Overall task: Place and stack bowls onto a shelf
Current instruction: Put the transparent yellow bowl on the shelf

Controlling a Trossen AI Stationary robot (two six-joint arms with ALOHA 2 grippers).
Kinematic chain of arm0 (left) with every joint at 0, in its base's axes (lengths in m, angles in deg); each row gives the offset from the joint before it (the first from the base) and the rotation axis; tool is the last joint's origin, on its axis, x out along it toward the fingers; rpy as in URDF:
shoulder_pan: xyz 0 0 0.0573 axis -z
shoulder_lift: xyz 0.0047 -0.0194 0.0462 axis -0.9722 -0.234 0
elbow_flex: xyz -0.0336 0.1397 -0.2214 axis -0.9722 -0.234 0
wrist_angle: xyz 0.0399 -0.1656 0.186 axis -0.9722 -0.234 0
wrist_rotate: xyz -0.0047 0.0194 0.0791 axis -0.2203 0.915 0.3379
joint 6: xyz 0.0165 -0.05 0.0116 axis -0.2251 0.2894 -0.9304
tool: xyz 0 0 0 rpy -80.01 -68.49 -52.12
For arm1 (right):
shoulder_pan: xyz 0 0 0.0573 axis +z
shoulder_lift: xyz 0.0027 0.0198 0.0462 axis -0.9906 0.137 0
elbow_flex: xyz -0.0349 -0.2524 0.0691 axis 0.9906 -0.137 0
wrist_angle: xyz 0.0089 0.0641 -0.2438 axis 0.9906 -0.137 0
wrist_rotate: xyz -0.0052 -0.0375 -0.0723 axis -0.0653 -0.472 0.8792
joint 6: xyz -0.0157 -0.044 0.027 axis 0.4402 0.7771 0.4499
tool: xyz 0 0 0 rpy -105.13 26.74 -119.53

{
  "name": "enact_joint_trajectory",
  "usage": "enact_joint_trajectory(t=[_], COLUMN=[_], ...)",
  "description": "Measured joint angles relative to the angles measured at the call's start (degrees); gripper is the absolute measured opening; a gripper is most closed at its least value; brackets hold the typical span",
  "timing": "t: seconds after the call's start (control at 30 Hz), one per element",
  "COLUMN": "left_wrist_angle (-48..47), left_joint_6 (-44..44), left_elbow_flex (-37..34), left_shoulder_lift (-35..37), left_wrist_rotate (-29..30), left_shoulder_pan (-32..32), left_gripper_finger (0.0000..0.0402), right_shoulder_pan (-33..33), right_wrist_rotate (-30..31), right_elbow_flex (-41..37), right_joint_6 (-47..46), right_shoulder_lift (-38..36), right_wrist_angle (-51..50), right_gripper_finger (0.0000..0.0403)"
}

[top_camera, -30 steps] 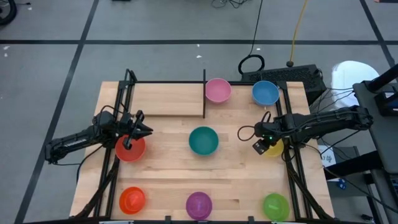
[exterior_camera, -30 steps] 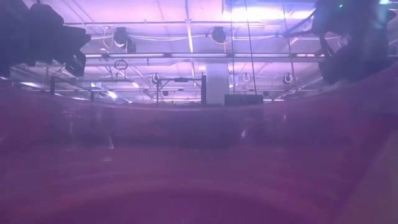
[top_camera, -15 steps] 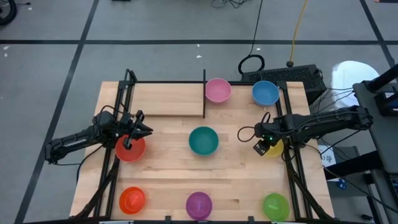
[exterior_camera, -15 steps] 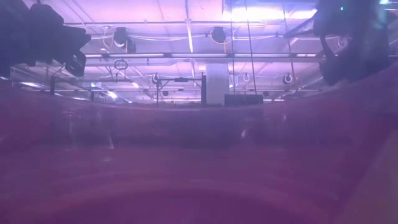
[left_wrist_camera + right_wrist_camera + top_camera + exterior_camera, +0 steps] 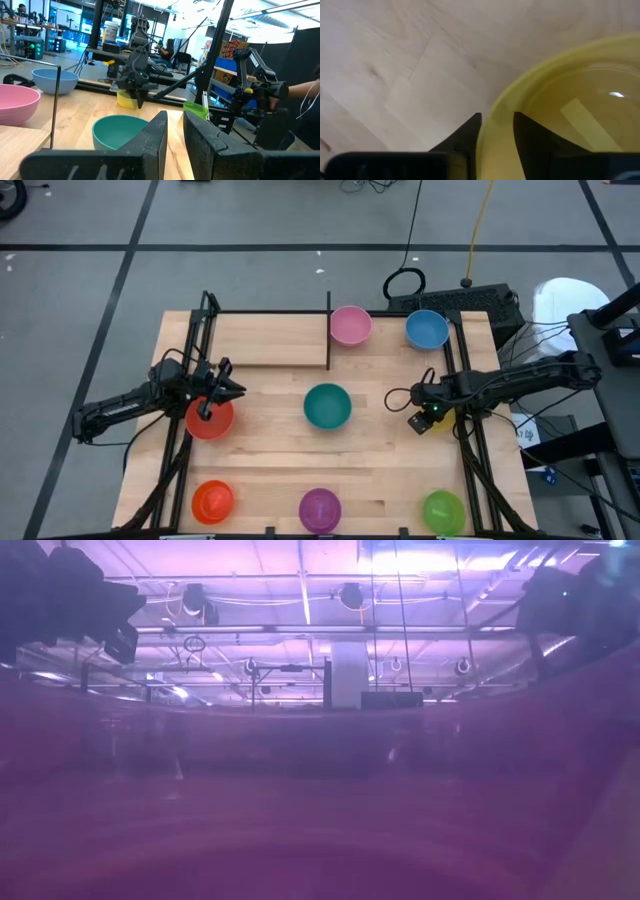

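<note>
Eight bowls are on the table. The pink bowl [image 5: 350,325] and blue bowl [image 5: 427,329] sit at the far edge, and the teal bowl [image 5: 327,406] sits mid-table. Along the near edge are the orange bowl [image 5: 213,500], purple bowl [image 5: 320,508] and green bowl [image 5: 443,510]. The red bowl [image 5: 210,420] rests at the left, under my left gripper [image 5: 238,388], which is partly open and holds nothing. My right gripper [image 5: 425,418] covers most of the yellow bowl [image 5: 437,425] and is closing on it. The shelf [image 5: 265,340] stands far left, with its divider [image 5: 328,330]. My right gripper [image 5: 497,117] straddles the yellow bowl's rim [image 5: 502,100] on the side toward mid-table. One finger [image 5: 467,132] is outside the wall and the other is inside the hollow. The fingers come from above, pointing down. The bowl's base is on the table.
The purple bowl [image 5: 320,810] fills the lower part of the low view. Black frame rods run along the table's left side [image 5: 190,380] and right side [image 5: 470,450]. Bare wood lies between the teal bowl and the near row. A person's hand [image 5: 305,90] shows beyond the table.
My right gripper has shifted a little toward the table's near edge, over the yellow bowl. My left arm and the other bowls have stayed where they were.
</note>
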Motion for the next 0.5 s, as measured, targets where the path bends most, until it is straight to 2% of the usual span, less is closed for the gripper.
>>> enact_joint_trajectory(t=[0.2, 0.37, 0.5], left_wrist_angle=[0.0, 0.0, 0.0], left_joint_6=[0.1, 0.1, 0.1], left_elbow_flex=[0.0, 0.0, 0.0], left_shoulder_lift=[0.0, 0.0, 0.0], left_wrist_rotate=[0.0, 0.0, 0.0], left_shoulder_pan=[0.0, 0.0, 0.0], left_gripper_finger=[0.0067, 0.0067, 0.0067], right_shoulder_pan=[0.0, 0.0, -0.2], right_wrist_rotate=[2.8, 3.1, 4.6], right_elbow_flex=[0.1, 0.3, 3.3], right_joint_6=[0.1, 1.4, 3.7], right_shoulder_lift=[0.0, 0.0, 0.2], right_wrist_angle=[1.5, 1.5, -1.5], right_gripper_finger=[0.0011, 0.0004, 0.0001])
